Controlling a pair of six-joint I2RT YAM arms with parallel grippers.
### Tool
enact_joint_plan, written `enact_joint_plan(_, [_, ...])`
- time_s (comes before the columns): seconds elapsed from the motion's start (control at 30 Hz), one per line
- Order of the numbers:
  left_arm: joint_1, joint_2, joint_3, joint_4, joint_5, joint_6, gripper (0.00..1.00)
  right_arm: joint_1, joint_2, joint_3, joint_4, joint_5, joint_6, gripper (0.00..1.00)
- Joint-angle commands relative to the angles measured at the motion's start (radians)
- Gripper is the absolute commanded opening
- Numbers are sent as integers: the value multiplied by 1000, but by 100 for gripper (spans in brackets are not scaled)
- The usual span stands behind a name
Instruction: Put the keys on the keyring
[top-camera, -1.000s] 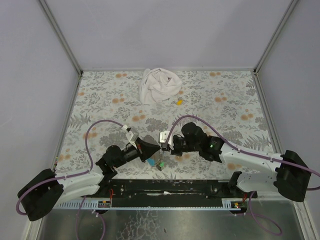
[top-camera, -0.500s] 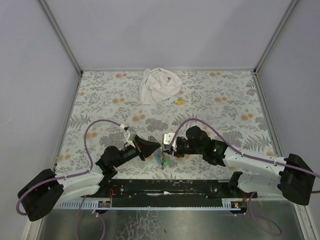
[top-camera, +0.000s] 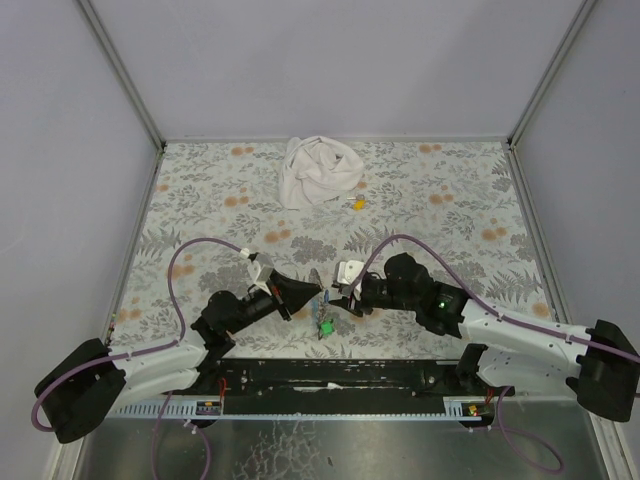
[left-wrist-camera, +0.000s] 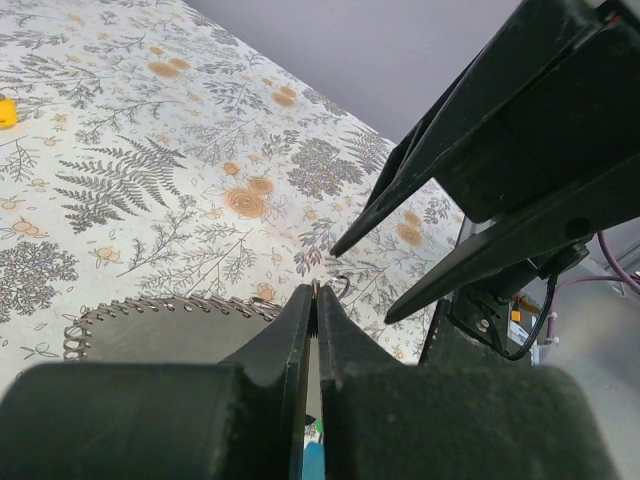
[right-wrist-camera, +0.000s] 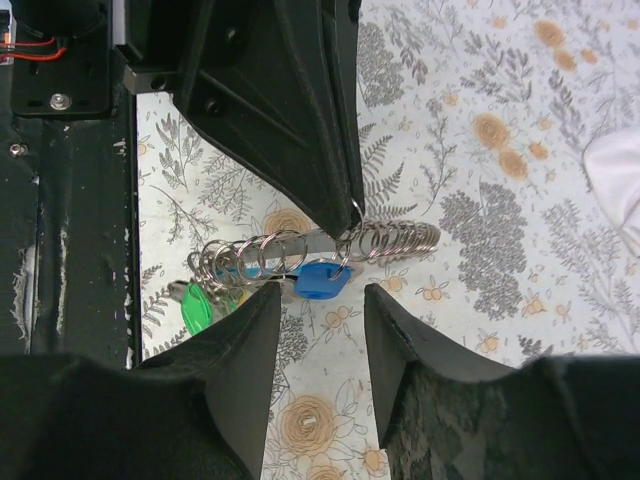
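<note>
L fingers (left-wrist-camera: 285, 345) pressed together, pinching keyring (right-wrist-camera: 390, 240) over floral surface (right-wrist-camera: 480, 130); blue key (right-wrist-camera: 322, 281), green key (right-wrist-camera: 198, 305) just beside it. R fingers (right-wrist-camera: 240, 360) spread just short of blue key.

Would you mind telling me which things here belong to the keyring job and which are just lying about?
Job: keyring, pinched in the left gripper; blue-capped key; green-capped key; right gripper, open.
Lying about: white cloth; small yellow object.

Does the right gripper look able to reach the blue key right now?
Probably yes: the right gripper is open, the blue key hangs just beyond its gap, and the left gripper, shut on the keyring, is above, not between.
</note>
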Motion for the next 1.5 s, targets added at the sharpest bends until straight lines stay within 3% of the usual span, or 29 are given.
enact_joint_plan(0.0, [2,-4,41,84,-7,29,0,8,37,42,53,27,66,46])
enact_joint_plan(0.93, [2,22,29,159,20,42,0,8,92,9,175,78,152,37])
enact_joint_plan(1.13, [2,22,18,187,11,36,0,8,92,5,165,85,152,28])
enact_joint_plan(1.33, [2,25,-6,244,-50,7,0,8,87,2,156,75,135,5])
enact_joint_plan(1.47, [-4,48,-35,332,-137,-31,0,9,103,2,159,34,108,0])
